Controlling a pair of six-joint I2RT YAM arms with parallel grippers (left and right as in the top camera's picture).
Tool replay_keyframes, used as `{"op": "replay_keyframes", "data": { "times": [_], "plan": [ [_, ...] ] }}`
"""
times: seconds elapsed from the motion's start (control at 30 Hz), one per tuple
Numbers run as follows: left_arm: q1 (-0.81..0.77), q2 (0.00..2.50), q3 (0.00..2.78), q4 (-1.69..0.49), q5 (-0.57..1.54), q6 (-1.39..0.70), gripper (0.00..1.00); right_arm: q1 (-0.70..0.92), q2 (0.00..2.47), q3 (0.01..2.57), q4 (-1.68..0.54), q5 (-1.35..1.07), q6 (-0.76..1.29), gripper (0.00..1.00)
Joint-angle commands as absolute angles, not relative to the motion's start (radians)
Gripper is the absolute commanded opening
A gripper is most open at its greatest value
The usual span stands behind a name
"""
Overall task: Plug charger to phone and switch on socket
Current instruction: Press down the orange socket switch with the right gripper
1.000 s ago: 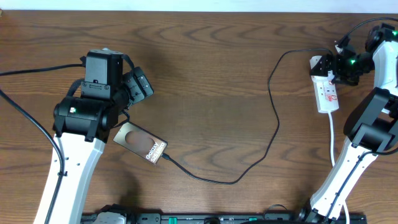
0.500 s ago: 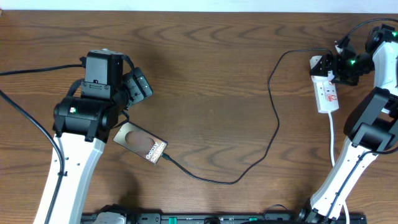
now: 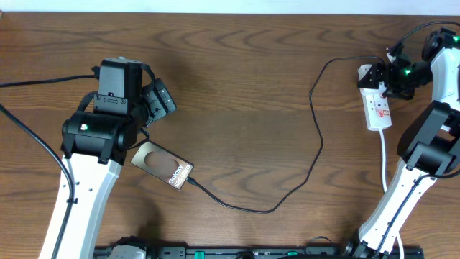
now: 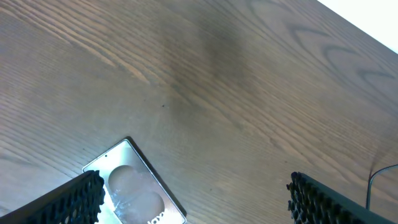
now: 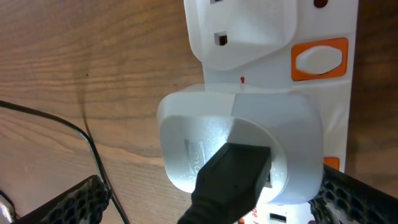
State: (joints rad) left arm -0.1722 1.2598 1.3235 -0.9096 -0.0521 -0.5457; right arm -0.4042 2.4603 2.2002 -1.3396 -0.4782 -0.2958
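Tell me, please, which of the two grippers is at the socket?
The right gripper: it sits over the white socket at its plugged end, whereas the left gripper hovers by the phone.

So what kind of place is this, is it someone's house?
Probably a robot lab or test bench, not a home. The left arm and right arm stand at a wooden table, with a phone, charger and socket laid out.
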Motion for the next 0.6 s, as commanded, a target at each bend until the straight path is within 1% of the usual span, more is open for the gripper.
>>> {"op": "replay_keyframes", "data": {
  "times": [0.0,0.23,0.57],
  "plan": [
    [-0.176,1.263,1.345,-0.916,-0.068,-0.532,0.93,-0.365,2.503,2.195,-1.364,-0.584,-0.29,0.99],
    [-0.176,1.263,1.345,-0.934,-0.069,-0.532,0.94,-0.365,2.503,2.163,-1.344,-0.593,-0.263,0.99],
    [-0.176,1.262,1.345,-0.934,-0.069,-0.532,0.93,-0.411,2.451,2.206,-1.329,-0.497,-0.14,0.99]
  ]
}}
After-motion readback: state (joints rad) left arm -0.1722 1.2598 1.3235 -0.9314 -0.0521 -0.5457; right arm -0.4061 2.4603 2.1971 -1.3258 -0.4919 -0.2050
